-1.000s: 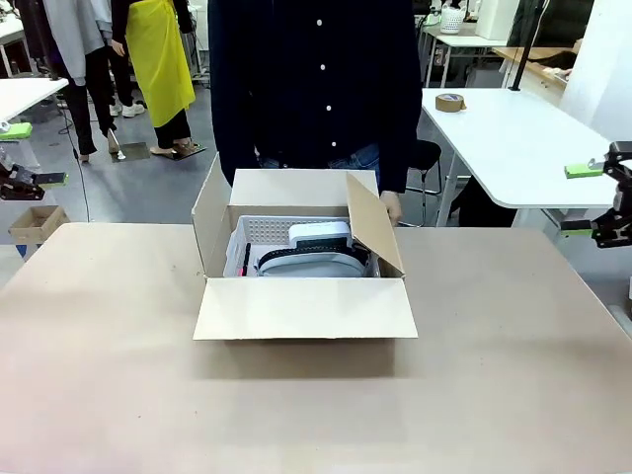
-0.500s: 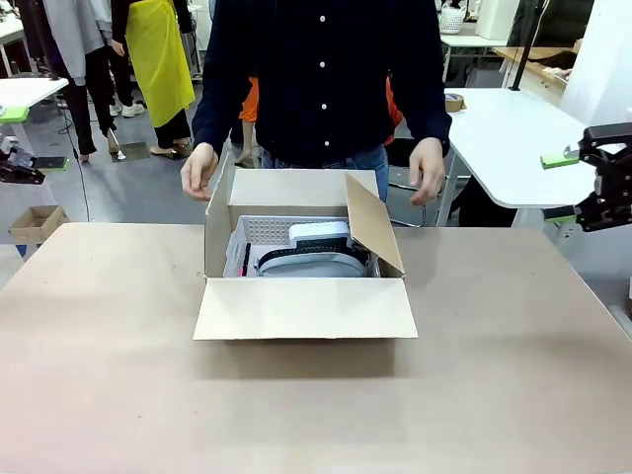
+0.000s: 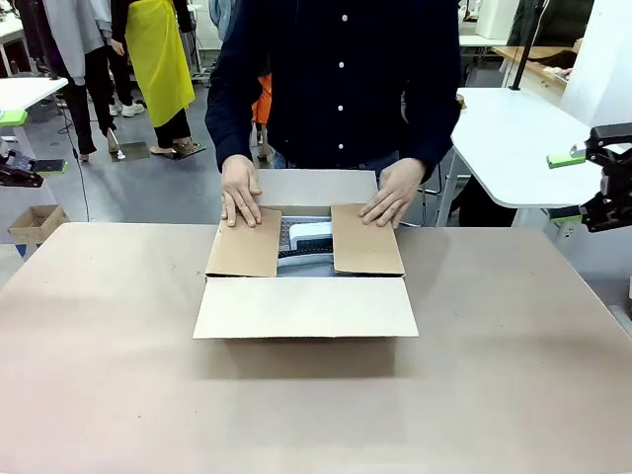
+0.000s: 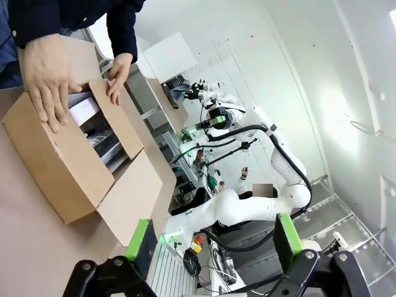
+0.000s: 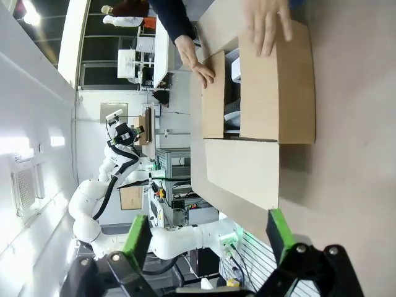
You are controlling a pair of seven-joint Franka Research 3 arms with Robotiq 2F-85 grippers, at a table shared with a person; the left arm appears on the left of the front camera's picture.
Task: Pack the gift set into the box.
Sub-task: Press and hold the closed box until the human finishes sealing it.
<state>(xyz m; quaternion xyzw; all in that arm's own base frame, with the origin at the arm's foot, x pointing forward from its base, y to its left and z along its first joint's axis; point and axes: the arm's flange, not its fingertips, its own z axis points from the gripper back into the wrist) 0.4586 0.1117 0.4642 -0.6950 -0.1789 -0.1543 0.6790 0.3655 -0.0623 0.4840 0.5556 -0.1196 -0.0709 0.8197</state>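
1 box (image 3: pixel 306 308), 2 hands (image 3: pixel 240 193) on 2 side flaps (image 3: pixel 244 244).

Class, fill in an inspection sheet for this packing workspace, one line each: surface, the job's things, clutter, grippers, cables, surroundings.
Surface: tan table, flat and matte.
Job's things: box mid-table, front flap lying open toward the robot; a person presses one hand and the other hand on the folded side flaps; gift set inside, showing through the gap.
Clutter: nothing seen.
Grippers: left gripper and right gripper, jaws open, holding nothing.
Cables: black cables hang by the right arm.
Surroundings: white side table, bystanders, small carton on the floor.
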